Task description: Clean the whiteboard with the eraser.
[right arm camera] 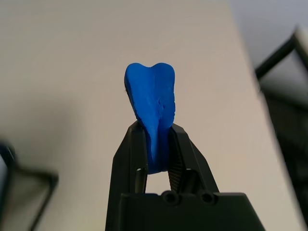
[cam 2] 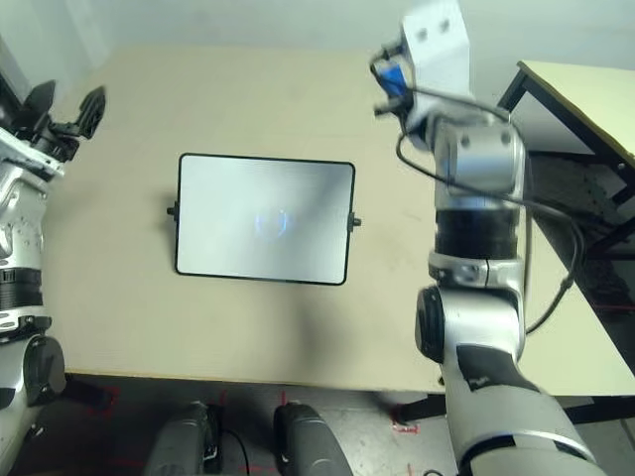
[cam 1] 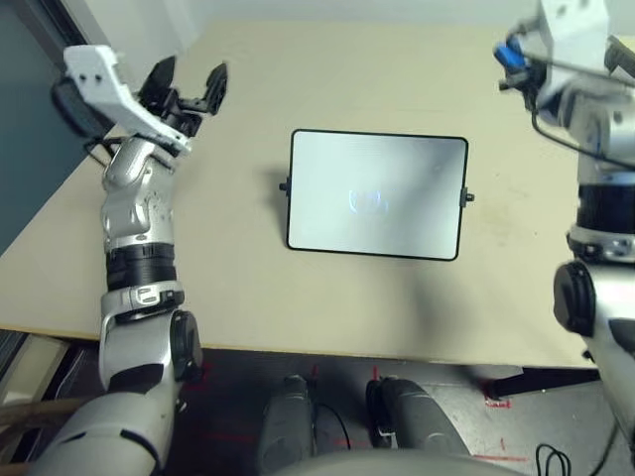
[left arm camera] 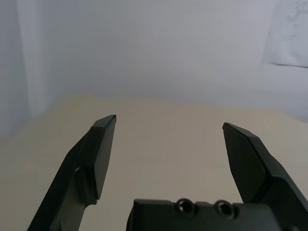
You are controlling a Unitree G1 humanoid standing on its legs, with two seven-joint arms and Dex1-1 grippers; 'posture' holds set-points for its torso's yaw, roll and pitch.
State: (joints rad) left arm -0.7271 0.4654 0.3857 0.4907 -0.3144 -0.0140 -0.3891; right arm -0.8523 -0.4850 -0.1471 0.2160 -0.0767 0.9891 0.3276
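Table: whiteboard laid flat at centre, faint blue mark seen mid-board. L gripper held over far-left corner, fingers spread, nothing gripped. R gripper raised near far-right edge, eraser pinched betw fingers.

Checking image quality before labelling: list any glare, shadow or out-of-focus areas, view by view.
Left eye view: a faint bluish glare spot sits mid whiteboard, with a soft shadow on the table before it. Right wrist view: the eraser is sharp, the background soft. Left wrist view: the wall behind the left tool is blurred.
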